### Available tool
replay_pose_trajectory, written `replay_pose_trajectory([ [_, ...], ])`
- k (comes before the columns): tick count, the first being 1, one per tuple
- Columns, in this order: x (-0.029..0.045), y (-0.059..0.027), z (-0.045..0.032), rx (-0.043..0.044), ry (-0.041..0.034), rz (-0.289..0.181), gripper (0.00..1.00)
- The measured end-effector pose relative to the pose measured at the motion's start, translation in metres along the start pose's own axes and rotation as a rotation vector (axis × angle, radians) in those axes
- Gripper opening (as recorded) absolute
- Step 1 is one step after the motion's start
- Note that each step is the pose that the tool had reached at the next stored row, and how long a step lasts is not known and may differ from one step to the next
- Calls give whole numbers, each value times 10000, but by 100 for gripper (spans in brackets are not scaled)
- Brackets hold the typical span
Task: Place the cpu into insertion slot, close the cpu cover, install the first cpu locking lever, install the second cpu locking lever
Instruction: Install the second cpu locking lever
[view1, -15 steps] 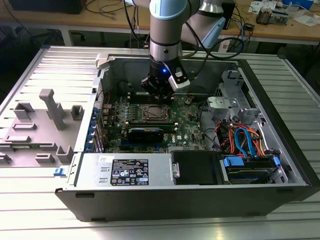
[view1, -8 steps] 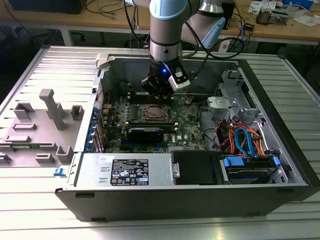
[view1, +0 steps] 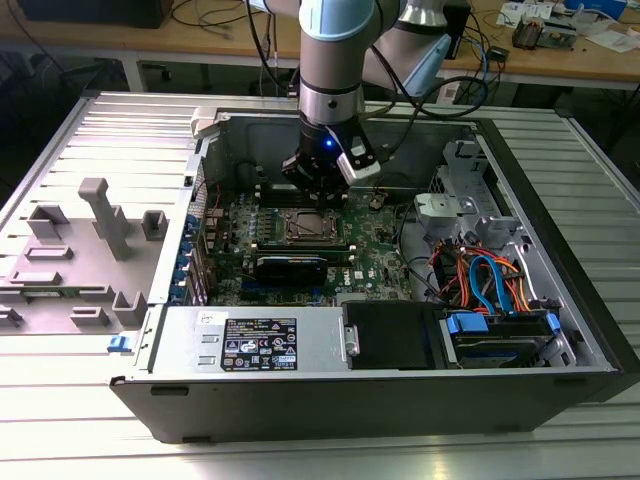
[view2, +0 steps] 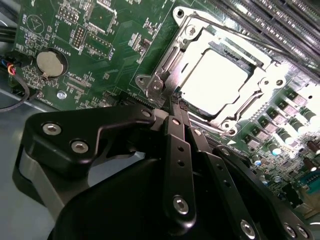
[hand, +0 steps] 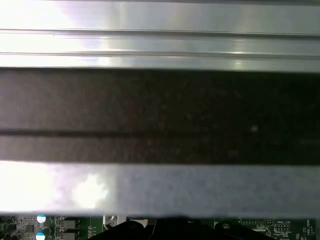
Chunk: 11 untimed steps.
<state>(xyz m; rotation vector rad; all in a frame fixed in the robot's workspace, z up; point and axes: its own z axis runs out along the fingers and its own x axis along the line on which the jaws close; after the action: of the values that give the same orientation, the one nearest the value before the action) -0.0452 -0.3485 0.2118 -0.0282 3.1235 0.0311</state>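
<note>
Grey plastic fixtures (view1: 95, 235) sit on the ribbed metal table (view1: 60, 440) at the exterior view's left, close beside the open computer case (view1: 400, 390). Inside the case lies the green motherboard (view1: 375, 265), and near its middle the insertion slot (view1: 309, 227) shows its silvery rim. In the second wrist view the cpu (view2: 214, 76) lies seated in the slot, its pale metal top glaring under the light, with the cpu cover (view2: 260, 82) lying flat around it as a frame. The gripper (view2: 176, 101) hangs just above the slot's corner, its black fingers (view2: 172, 131) drawn together with nothing between them, the tips just beside the frame's edge. To the exterior view's right, orange and blue cables (view1: 485, 280) coil beside the drive bay.
</note>
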Motion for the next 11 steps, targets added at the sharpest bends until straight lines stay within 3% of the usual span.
replay_pose_trajectory([
  [11,3,-152,-3,42,1,0,11],
])
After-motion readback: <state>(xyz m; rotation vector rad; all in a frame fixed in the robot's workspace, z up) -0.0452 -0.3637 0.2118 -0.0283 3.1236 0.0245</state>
